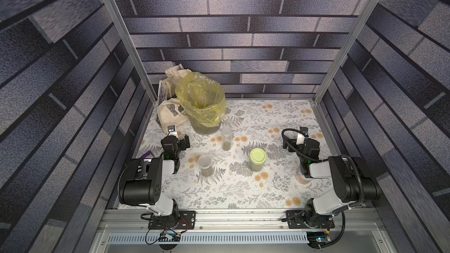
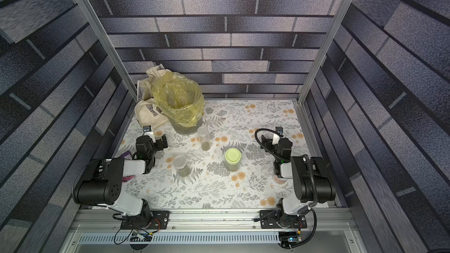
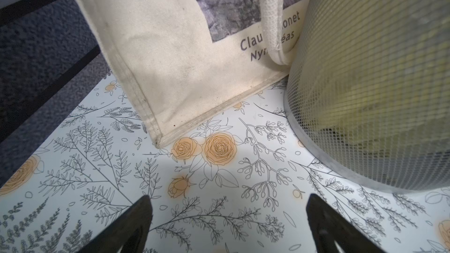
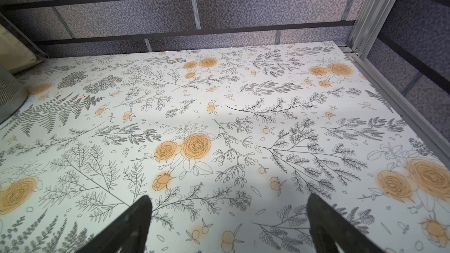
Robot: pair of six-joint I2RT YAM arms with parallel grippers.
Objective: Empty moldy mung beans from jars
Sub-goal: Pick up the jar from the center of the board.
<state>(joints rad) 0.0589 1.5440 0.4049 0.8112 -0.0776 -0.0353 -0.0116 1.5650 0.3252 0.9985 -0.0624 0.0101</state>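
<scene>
The pinkish can [image 1: 302,178] sits mostly hidden beneath the right arm in both top views, only its lower wall showing; a purple item [image 1: 147,154] by the left wall is half covered by the left arm, too little showing to name it; the tote bag [image 1: 167,111] is partly masked by the bin [image 1: 205,127], and in the left wrist view its handle [image 3: 272,20] cuts through the printed words; that view's edge crops the bin, its contents a blur behind mesh; the mung beans [image 1: 206,172] in the jars [image 1: 226,139] read as a dull mass, single grains too small to tell.
</scene>
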